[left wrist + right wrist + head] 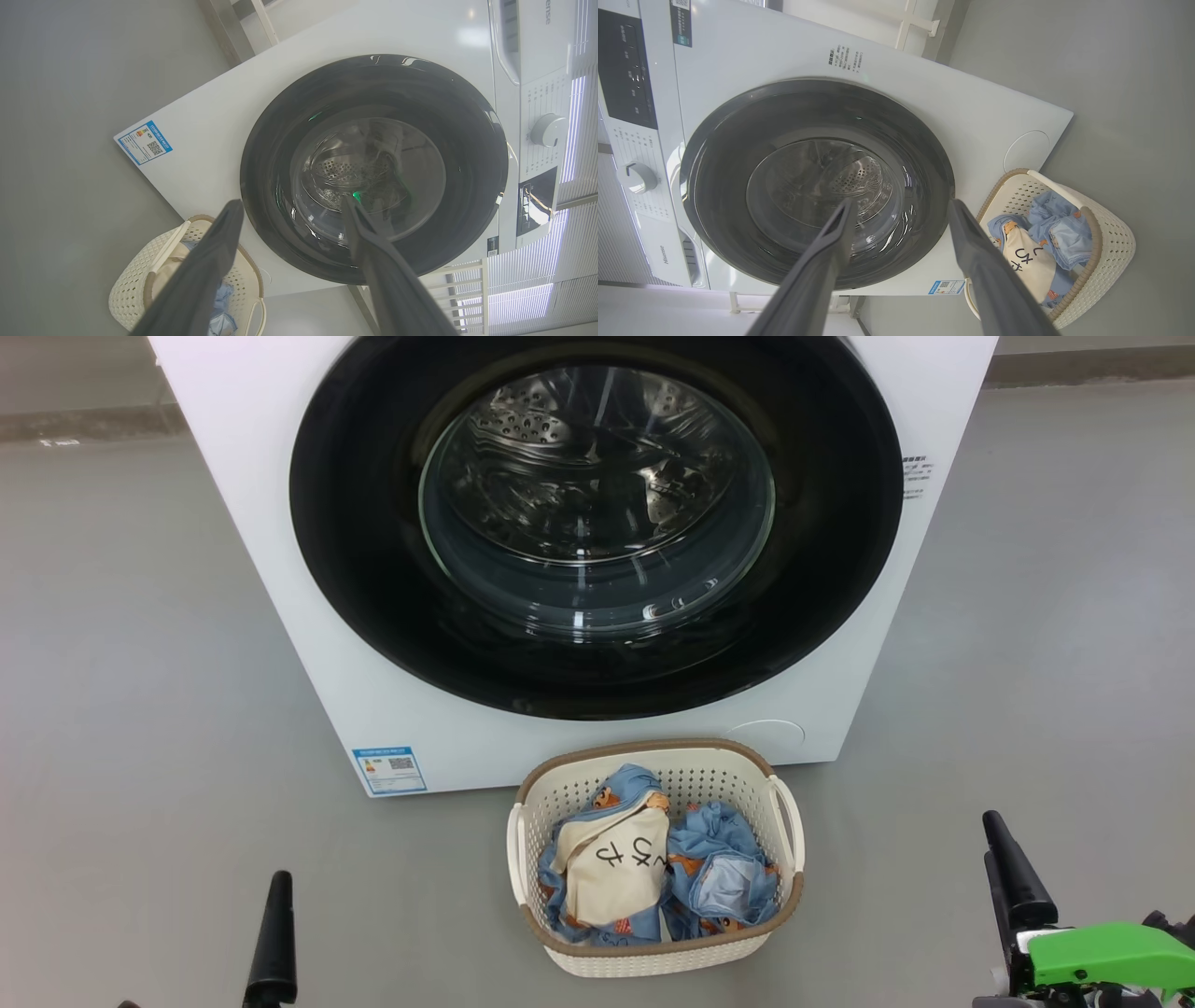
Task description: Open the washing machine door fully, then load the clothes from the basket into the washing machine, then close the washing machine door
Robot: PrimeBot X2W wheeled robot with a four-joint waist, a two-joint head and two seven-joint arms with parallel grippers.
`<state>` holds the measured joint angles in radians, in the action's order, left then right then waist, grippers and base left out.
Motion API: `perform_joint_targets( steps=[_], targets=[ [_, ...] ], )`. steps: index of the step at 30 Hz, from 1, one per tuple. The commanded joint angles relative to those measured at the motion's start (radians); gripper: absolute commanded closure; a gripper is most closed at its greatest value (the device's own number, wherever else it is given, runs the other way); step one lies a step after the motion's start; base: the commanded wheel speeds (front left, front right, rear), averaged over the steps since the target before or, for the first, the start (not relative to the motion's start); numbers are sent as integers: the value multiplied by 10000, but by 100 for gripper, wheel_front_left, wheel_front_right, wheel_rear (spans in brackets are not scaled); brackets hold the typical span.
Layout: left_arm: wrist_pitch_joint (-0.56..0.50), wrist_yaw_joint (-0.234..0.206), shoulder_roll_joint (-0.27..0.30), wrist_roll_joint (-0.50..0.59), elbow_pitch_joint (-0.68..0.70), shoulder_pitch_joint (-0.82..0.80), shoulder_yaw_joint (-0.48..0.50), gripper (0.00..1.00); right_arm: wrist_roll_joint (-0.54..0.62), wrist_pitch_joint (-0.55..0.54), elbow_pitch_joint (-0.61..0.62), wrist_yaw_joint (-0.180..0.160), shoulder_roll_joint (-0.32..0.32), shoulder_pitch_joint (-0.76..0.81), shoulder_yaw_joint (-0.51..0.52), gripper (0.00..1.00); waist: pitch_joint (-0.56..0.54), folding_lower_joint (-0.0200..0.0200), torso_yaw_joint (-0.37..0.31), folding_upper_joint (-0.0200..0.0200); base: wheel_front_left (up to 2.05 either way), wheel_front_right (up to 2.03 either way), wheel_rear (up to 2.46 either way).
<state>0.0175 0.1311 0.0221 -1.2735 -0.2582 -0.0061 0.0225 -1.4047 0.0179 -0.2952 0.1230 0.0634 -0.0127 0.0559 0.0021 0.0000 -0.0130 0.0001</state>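
Currently | washing machine door [597, 513] is shut | basket [644, 749] is set before it for loading | left gripper [290, 203], right gripper [902, 203] are held spread, empty

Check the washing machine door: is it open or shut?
Shut. The washing machine door lies flush against the front of the washing machine in every view, with no gap at its rim.
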Motion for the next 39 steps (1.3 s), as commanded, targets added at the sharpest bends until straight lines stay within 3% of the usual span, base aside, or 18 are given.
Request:
perform_joint_targets(
  steps=[1,39],
  targets=[
    [112,0,174,313,383,-265,76,0,334,108,318,38,158,-303,-165,0,2,0,-15,-1,0,0,0],
    [1226,-2,269,6086,489,-245,-202,0,4558,1222,468,57,669,-252,-1085,0,37,0,-207,-1,0,0,0]
  ],
)
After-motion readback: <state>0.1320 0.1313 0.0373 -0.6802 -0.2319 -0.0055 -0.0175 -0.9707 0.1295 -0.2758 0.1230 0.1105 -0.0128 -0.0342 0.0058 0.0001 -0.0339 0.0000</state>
